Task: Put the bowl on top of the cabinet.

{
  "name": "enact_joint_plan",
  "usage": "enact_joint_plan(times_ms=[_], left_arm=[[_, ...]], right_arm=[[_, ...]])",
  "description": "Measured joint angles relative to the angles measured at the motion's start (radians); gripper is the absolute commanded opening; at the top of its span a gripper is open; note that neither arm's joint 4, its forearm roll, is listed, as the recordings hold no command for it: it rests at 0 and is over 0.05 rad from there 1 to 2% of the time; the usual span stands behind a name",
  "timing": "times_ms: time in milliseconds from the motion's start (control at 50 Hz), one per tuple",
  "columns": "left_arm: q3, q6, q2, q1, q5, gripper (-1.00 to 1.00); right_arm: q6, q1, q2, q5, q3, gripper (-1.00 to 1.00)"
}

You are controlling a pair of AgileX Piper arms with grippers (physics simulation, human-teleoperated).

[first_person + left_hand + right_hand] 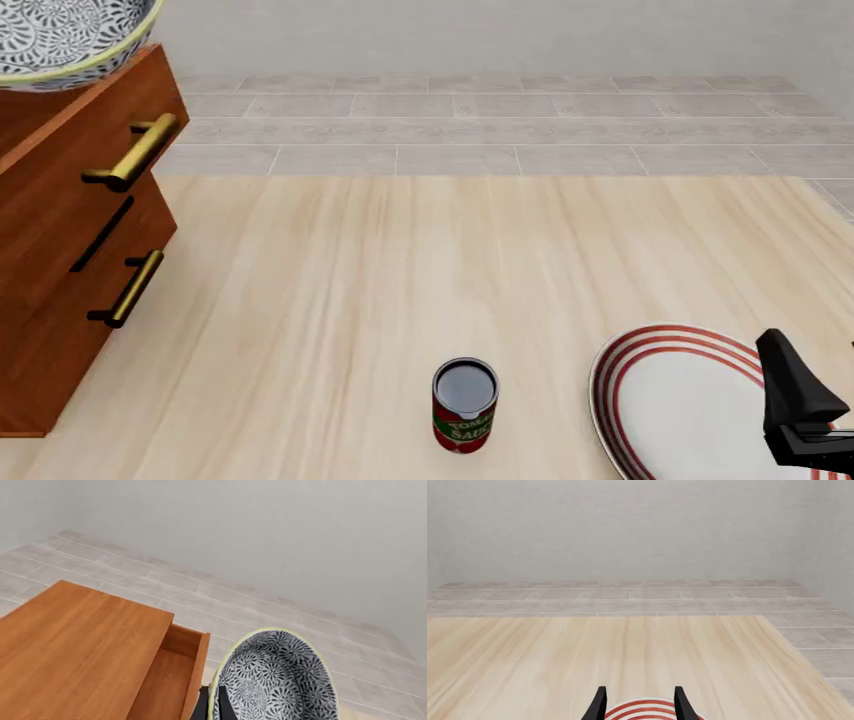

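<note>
The cabinet [80, 230] fills the left edge of the front view, its top drawer pulled out a little, as the left wrist view shows, so only the flat top behind that gap is a sound landing place. The table [441, 270] runs wide and pale across the middle of the frame. The plate [667, 400] lies at the lower right, flat and untouched, no part of this job. The bowl [60, 40] sits in the upper left corner, above the cabinet's top; whether it rests there or hangs just over it I cannot tell. In the left wrist view it is tipped toward the camera, which suggests it is carried by its rim. The left gripper [215, 707] shows only dark fingers pinching that near rim, one inside and one outside. The right gripper [639, 702] hovers over the plate, fingers spread and holding nothing, parked clear. The can [465, 405] stands upright at the bottom centre.
</note>
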Motion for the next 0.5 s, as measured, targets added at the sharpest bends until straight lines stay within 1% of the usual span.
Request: enact_joint_plan(times_ms=[500], left_arm=[[-0.040, -0.011, 0.038, 0.127, 0.006, -1.00]], right_arm=[[0.000, 0.000, 0.000, 0.000, 0.000, 1.00]])
